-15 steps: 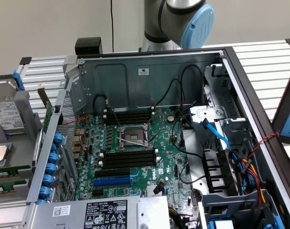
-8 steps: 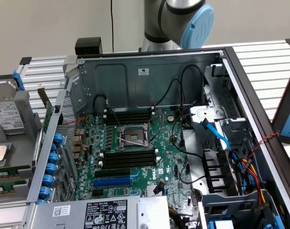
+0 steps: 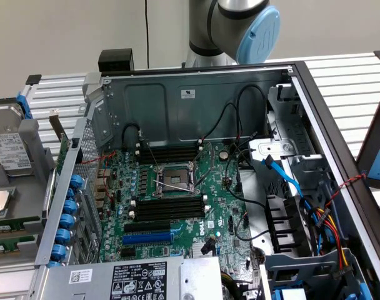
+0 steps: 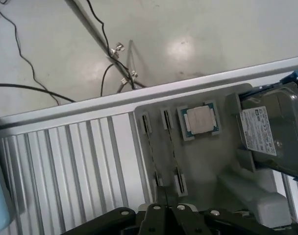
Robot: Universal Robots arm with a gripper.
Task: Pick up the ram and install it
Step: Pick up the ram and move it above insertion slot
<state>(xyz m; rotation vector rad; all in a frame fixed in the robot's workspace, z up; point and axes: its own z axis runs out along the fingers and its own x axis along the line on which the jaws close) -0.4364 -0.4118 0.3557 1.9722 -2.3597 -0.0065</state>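
Two ram sticks stand on edge in a grey holder tray [image 4: 208,166]. From above they show as thin lines, one ram stick [image 4: 150,147] beside the other [image 4: 172,149]. In the exterior view the same tray [image 3: 27,187] sits at the left, outside the case, and the green ram [image 3: 14,222] edges show in it. My gripper [image 4: 166,198] hangs well above the tray, over the near ends of the sticks. It is shut and holds nothing. The black memory slots [image 3: 168,206] on the motherboard [image 3: 221,187] lie bare beside the CPU socket [image 3: 173,178].
The tray also carries a loose CPU [image 4: 200,121] and a hard drive [image 4: 271,129]. The open case has tall metal walls [image 3: 177,103], cables [image 3: 240,119], a blue expansion slot [image 3: 146,238] and a drive cage [image 3: 302,206]. The arm base [image 3: 234,28] stands behind the case.
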